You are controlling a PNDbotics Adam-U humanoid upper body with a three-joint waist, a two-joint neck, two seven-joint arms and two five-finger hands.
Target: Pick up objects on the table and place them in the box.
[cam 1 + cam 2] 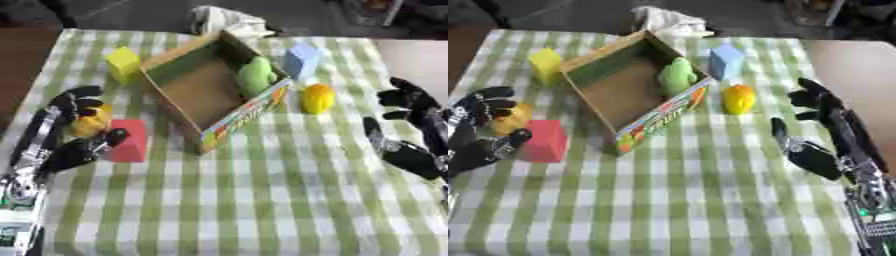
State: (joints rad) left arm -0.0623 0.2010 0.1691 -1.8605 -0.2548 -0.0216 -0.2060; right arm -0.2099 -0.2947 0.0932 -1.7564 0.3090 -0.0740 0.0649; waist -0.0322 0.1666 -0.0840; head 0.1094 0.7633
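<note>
1. Fingers of my left hand open near the orange-yellow object, beside the red block.
2. My right hand idled, fingers relaxed wide.
3. I saw the box mid-counter, holding a green object.

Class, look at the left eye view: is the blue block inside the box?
No. The blue block stands on the tablecloth outside the box, beyond its right wall.

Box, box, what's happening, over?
Left hand open near yellow-orange object. Right hand open, idle. Box holds green object. Path clear.
</note>
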